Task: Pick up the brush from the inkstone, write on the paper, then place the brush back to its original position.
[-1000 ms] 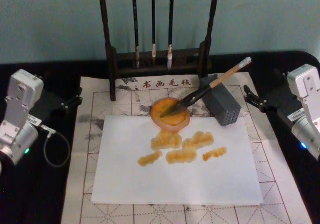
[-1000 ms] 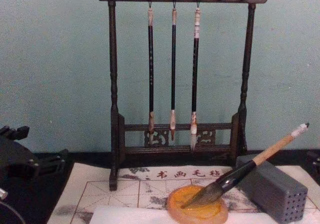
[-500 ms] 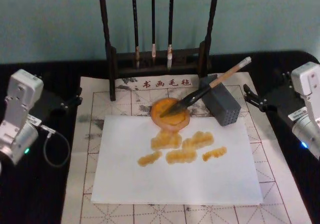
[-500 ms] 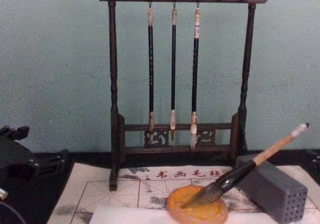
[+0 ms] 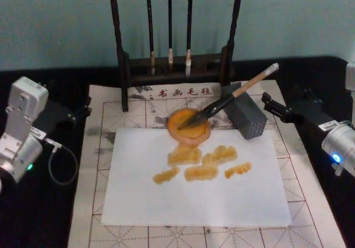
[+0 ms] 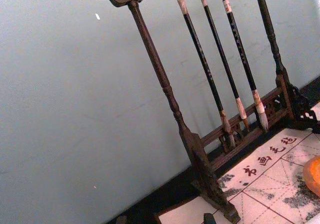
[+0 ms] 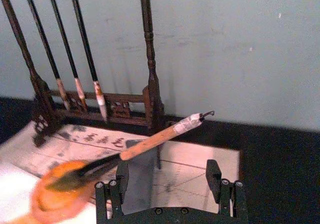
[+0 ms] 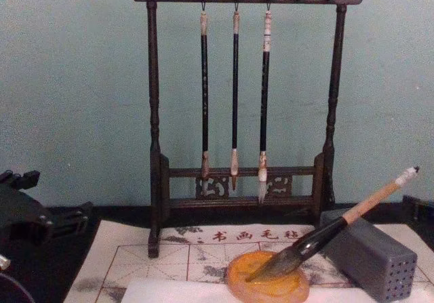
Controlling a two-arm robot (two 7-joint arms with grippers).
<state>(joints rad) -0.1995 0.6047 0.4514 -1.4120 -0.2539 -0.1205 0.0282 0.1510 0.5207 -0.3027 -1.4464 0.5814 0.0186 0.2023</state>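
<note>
The bamboo-handled brush (image 5: 228,96) lies tilted, tuft in the glossy orange inkstone (image 5: 183,133) at centre frame, handle pointing upper right. White paper (image 5: 194,201) below carries amber strokes.

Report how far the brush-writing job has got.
Not done yet, by the look of it: the paper carries orange strokes, but the brush lies with its tuft in the inkstone, handle propped on the grey block. In hand: nothing gripped; the right gripper hangs open beside the block, the left gripper sits parked left of the mat. Left: picking up the brush and writing with it.
</note>
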